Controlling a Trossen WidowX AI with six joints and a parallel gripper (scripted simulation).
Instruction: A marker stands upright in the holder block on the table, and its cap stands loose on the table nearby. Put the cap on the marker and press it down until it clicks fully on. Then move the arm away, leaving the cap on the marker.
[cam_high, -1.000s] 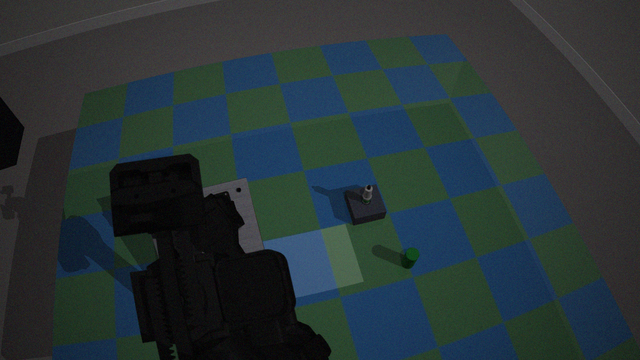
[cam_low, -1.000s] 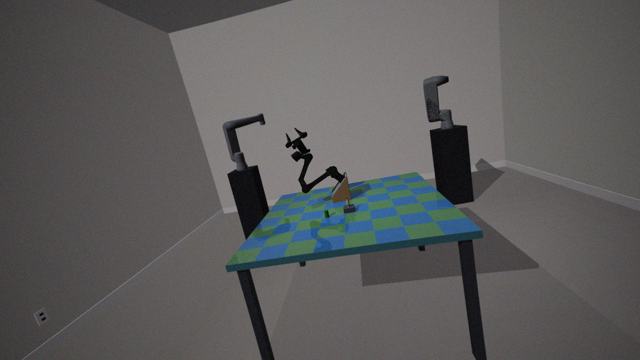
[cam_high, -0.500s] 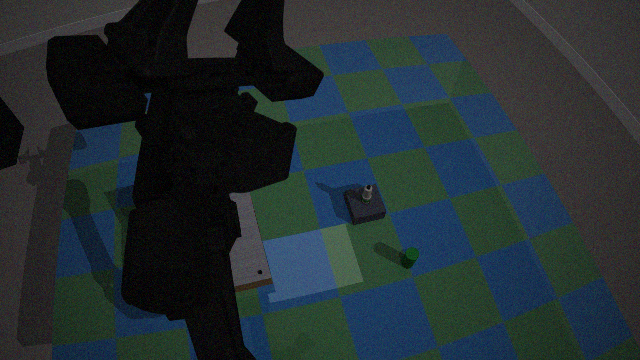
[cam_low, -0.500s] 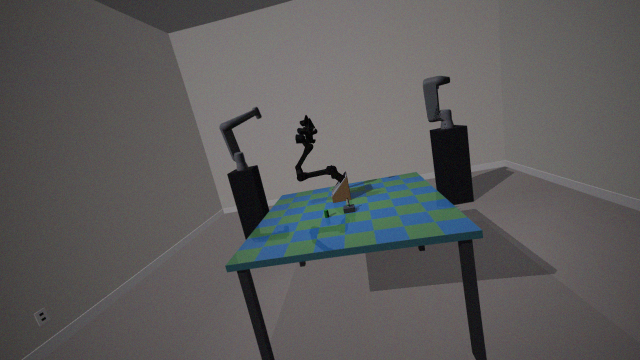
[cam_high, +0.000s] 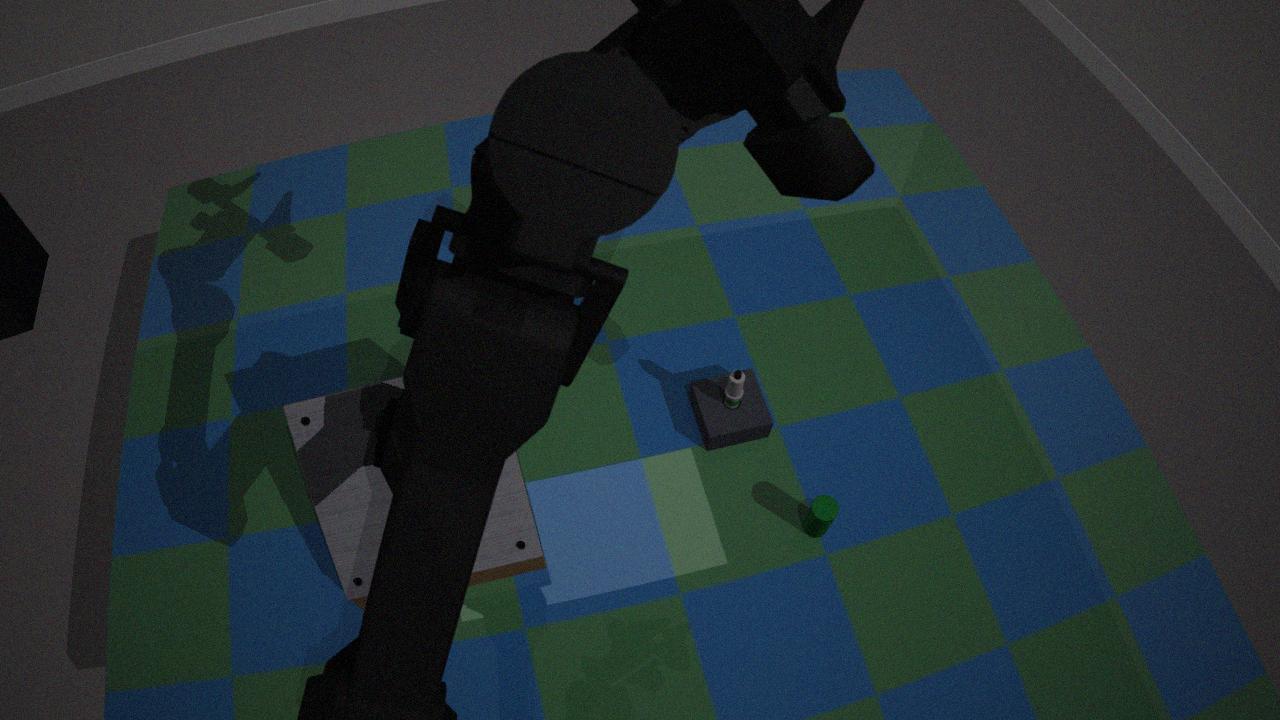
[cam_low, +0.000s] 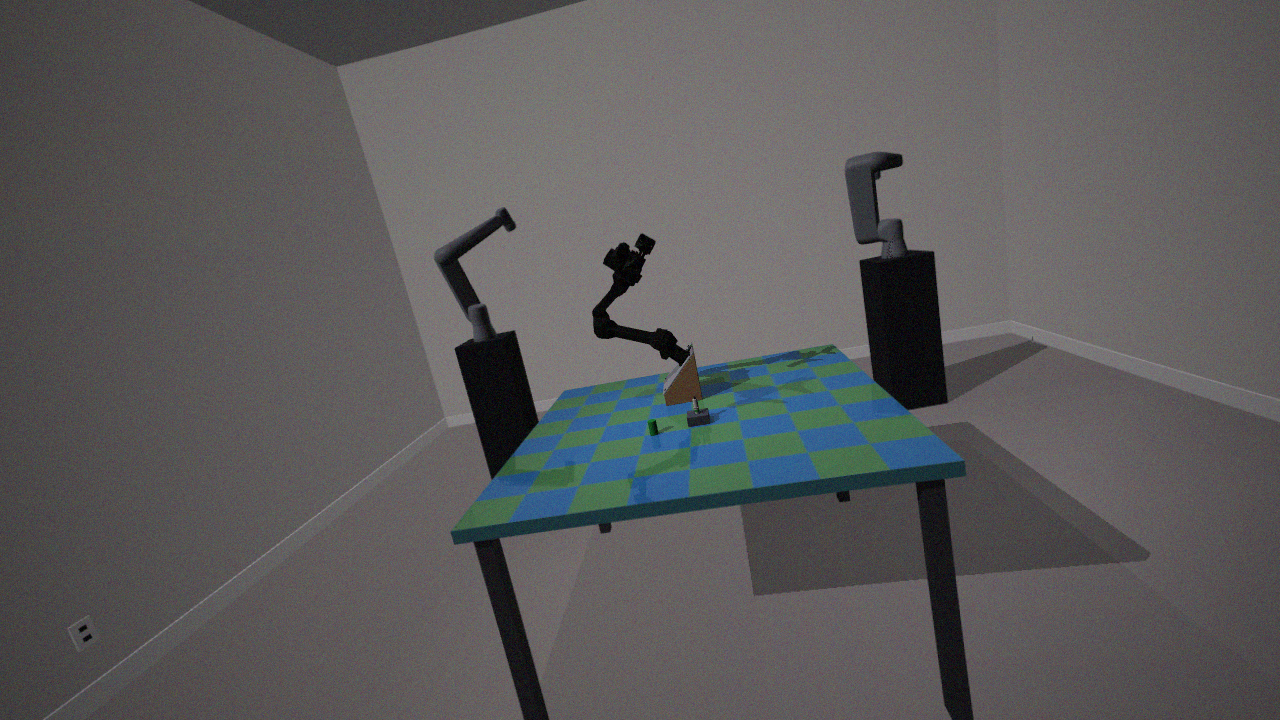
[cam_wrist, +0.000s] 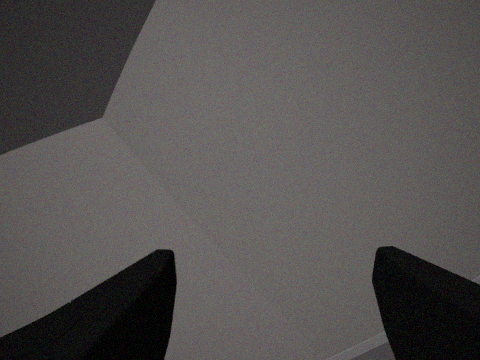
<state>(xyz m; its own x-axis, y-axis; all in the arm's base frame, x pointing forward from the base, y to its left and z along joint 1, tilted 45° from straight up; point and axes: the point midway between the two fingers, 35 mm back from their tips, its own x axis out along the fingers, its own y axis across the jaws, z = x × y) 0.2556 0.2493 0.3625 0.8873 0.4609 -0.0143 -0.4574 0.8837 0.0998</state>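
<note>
Table (cam_low: 859, 456): blue/green chequered top, dark legs.
Surroundings: two black pedestals, one at each far corner, w/ grey camera arms, left (cam_low: 496, 407) and right (cam_low: 902, 326). Wedge-shaped wooden mount (cam_low: 683, 383) carries the robot arm (cam_low: 626, 331) base; in top view the mount shows as a pale plate w/ screw holes (cam_high: 514, 514), mostly covered by the arm.
Obstruction: in top view the arm's dark bulk (cam_high: 501, 358) spans the left-centre of the frame; it does not cover the task items.
Holder block (cam_high: 729, 416): dark grey, on table right of the mount. Contents: marker (cam_high: 734, 386), upright, white tip showing, uncapped.
Cap (cam_high: 819, 515): green, standing on table near the block, apart from it, nearer the front edge.
Gripper (cam_wrist: 274, 287): raised high above table, well apart from cap and marker; about half open, nothing between fingers.
View diffs: wrist view shows only the two dark fingertips, room walls and ceiling. Exterior view shows cap (cam_low: 653, 427) and block (cam_low: 698, 416) very small.
</note>
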